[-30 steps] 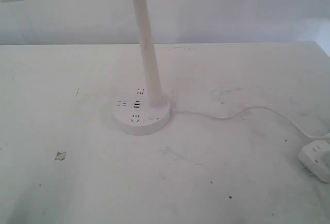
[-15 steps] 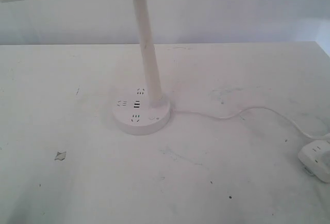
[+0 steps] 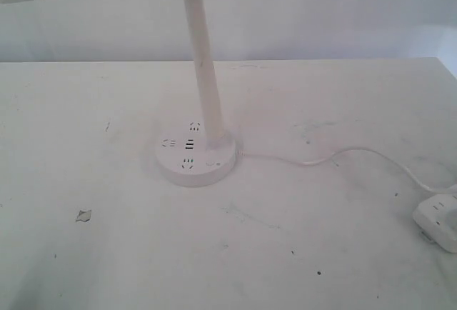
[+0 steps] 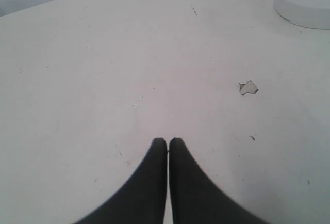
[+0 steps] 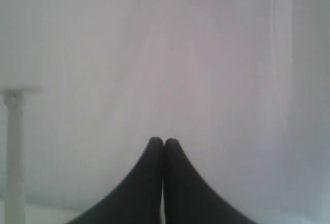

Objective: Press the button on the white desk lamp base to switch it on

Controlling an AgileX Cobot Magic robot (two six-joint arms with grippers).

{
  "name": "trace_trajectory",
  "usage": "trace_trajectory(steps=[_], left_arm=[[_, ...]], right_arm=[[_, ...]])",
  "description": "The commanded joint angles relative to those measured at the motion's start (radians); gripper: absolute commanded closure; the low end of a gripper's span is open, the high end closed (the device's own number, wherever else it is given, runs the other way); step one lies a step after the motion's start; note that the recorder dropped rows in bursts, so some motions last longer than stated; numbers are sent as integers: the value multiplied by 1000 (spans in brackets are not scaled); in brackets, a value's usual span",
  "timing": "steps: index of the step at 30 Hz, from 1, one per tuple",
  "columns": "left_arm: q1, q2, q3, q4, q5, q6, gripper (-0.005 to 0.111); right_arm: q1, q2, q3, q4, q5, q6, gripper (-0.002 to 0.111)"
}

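Evidently approach is starting: left gripper [image 4: 167, 141] is sitting still and right gripper [image 5: 163, 141] is rising, both pinched shut, well off the white desk lamp base [image 3: 196, 160], central on the table [image 3: 93, 267]; next needs a tip lowering onto the button [image 3: 211, 164].

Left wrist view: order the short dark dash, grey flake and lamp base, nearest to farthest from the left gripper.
1. The short dark dash, just ahead of the left gripper.
2. The grey flake, midway out.
3. The lamp base, beyond the flake.
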Motion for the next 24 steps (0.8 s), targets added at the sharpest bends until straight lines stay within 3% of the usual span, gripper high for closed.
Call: trace_trajectory(steps=[1,5,13,16,21,24], left_arm=[[2,-5,-3,-5,-4,-1,106],[2,-5,-3,-5,-4,-1,106],[2,-5,-3,-5,-4,-1,106],[2,-5,-3,-5,-4,-1,106],[2,-5,-3,-5,-4,-1,106],[2,-5,-3,-5,-4,-1,106]], right_arm=[[-8,-5,5,5,-238,125,108],[-8,-5,5,5,-326,263,108],[-8,-5,5,-11,-302,421,108],[-8,-5,-17,-210,-198,529,108],[-8,107,-104,-776,-219,893,108],[-8,218,-152,-887,-278,943,108]])
